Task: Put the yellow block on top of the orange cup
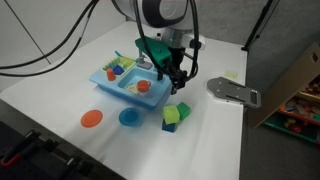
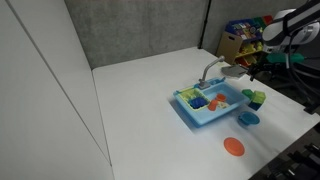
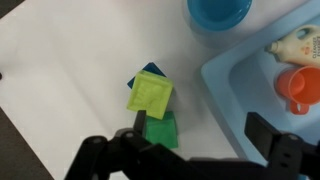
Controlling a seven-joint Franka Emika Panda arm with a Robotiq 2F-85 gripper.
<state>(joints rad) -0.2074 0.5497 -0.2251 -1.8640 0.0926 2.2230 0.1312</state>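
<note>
The gripper hung empty with its fingers spread. Just past it, the yellow block lay tilted on a green cube and a blue cube, near the tray's near right corner. Farther off, the orange cup sat in the tray's basin.

Laboratory setting: white table edged by grey partition panels, overhead cables, shelf of coloured bins beside its corner.

Three cubes — two dishes — one sink.
</note>
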